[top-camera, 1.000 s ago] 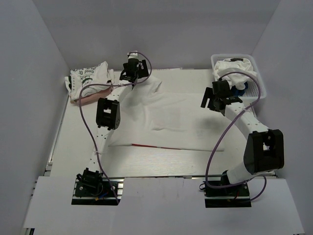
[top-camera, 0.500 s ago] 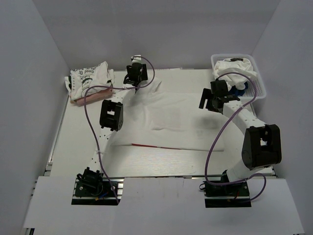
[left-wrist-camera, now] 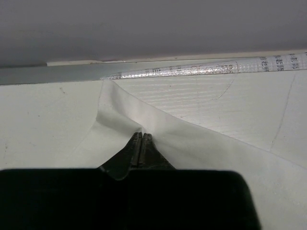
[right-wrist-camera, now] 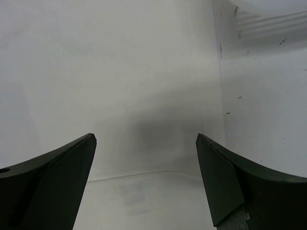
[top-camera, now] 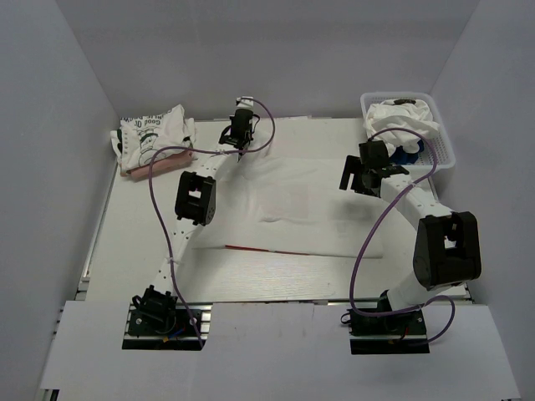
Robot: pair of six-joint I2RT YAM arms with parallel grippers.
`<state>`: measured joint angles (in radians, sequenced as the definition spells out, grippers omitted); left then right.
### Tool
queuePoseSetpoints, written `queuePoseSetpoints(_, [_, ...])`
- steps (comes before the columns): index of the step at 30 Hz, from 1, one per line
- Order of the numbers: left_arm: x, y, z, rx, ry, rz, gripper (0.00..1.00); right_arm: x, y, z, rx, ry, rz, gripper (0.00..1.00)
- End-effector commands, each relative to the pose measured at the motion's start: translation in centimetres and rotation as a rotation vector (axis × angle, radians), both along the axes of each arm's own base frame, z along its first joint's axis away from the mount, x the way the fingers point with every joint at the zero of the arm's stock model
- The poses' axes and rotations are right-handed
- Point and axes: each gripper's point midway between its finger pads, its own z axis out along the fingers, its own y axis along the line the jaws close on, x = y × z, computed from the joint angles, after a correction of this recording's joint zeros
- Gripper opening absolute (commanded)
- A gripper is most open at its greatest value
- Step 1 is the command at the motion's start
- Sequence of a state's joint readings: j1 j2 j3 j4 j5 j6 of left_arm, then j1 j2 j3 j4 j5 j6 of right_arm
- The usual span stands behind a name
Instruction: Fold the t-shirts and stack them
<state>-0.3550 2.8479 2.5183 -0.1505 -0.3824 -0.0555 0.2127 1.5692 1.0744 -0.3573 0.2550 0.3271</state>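
Note:
A white t-shirt [top-camera: 292, 200] lies spread over the middle of the table, with a thin red line [top-camera: 251, 249] showing along its front edge. My left gripper [top-camera: 238, 149] is at the shirt's far left corner. In the left wrist view its jaws [left-wrist-camera: 142, 136] are pressed together on a pinched ridge of the white cloth [left-wrist-camera: 192, 143]. My right gripper [top-camera: 355, 180] hovers over the shirt's right side. Its fingers [right-wrist-camera: 146, 139] stand wide apart above flat white cloth [right-wrist-camera: 120, 72], holding nothing.
Folded t-shirts [top-camera: 155, 134], a white one with dark lettering over a pinkish one [top-camera: 159, 164], sit at the back left. A white lattice basket [top-camera: 441, 154] at the back right holds crumpled white cloth [top-camera: 401, 117] and a bit of blue [top-camera: 410, 152]. Walls enclose the table.
My left gripper came down at the shirt's far edge and its jaws closed on the cloth. The right gripper stayed open and barely shifted.

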Motion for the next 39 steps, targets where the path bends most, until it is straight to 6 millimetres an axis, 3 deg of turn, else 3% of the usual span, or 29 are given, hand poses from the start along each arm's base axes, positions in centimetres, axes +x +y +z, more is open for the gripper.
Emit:
queuePoseSetpoints(1, [-3.2, 2.6, -4.9, 0.077, 0.213, 0.024, 0.00, 0.7, 0.4, 1.1, 0.009, -0.048, 0.023, 0.90])
queuePoseSetpoints(5, [-3.7, 5.0, -3.1, 0.063, 0.189, 0.121, 0.00, 1.4, 0.5, 0.8, -0.001, -0.037, 0.028, 0.90])
queuePoseSetpoints(6, [-4.0, 5.3, -1.4, 0.062, 0.171, 0.130, 0.00, 2.1, 0.9, 1.7, 0.009, -0.051, 0.039, 0.90])
queuePoseSetpoints(8, [-4.2, 5.7, 0.3, 0.040, 0.135, 0.159, 0.00, 2.6, 1.3, 1.1, 0.010, -0.031, 0.044, 0.90])
queuePoseSetpoints(9, [-3.8, 5.5, 3.9, 0.011, 0.067, 0.159, 0.00, 3.6, 1.7, 2.0, 0.015, -0.054, 0.050, 0.90])
queuePoseSetpoints(12, [-4.5, 5.8, 6.4, -0.029, 0.009, 0.176, 0.00, 5.4, 2.1, 2.7, 0.007, -0.079, 0.036, 0.90])
queuePoseSetpoints(13, [-4.3, 5.8, 9.8, -0.060, -0.063, 0.175, 0.00, 5.5, 2.2, 2.5, 0.000, -0.066, 0.037, 0.90])
queuePoseSetpoints(14, [-4.8, 5.6, 9.8, -0.076, -0.064, 0.167, 0.00, 6.2, 2.3, 3.2, -0.003, -0.082, 0.026, 0.90])
queuePoseSetpoints(16, [-5.0, 5.5, 11.1, -0.096, -0.097, 0.154, 0.00, 7.0, 2.1, 2.5, -0.024, -0.060, -0.022, 0.90])
queuePoseSetpoints(17, [-5.2, 5.4, 12.9, -0.112, -0.124, 0.144, 0.00, 7.7, 2.2, 2.4, -0.021, -0.062, -0.042, 0.90])
queuePoseSetpoints(19, [-6.0, 5.4, 12.7, -0.114, -0.117, 0.133, 0.00, 8.8, 2.0, 2.4, -0.022, -0.069, -0.103, 0.90])
queuePoseSetpoints(21, [-6.5, 5.6, 14.2, -0.127, -0.148, 0.131, 0.00, 10.1, 2.1, 1.5, -0.027, -0.036, -0.129, 0.90])
queuePoseSetpoints(23, [-7.4, 5.6, 13.6, -0.134, -0.146, 0.113, 0.00, 10.7, 1.9, 0.8, -0.039, -0.007, -0.170, 0.90])
queuePoseSetpoints(24, [-7.8, 5.6, 14.7, -0.133, -0.163, 0.096, 0.00, 11.1, 2.2, -0.5, -0.049, 0.023, -0.171, 0.90])
queuePoseSetpoints(25, [-8.5, 5.6, 13.6, -0.130, -0.143, 0.085, 0.00, 12.2, 2.1, 0.5, -0.020, -0.002, -0.209, 0.90])
queuePoseSetpoints(30, [-9.3, 5.0, 13.5, -0.138, -0.147, 0.063, 0.00, 14.7, 2.0, -0.8, -0.013, 0.001, -0.274, 0.90])
queuePoseSetpoints(39, [-10.5, 5.7, 12.6, -0.128, -0.117, 0.085, 0.00, 15.9, 2.0, -3.7, -0.018, 0.041, -0.312, 0.89])
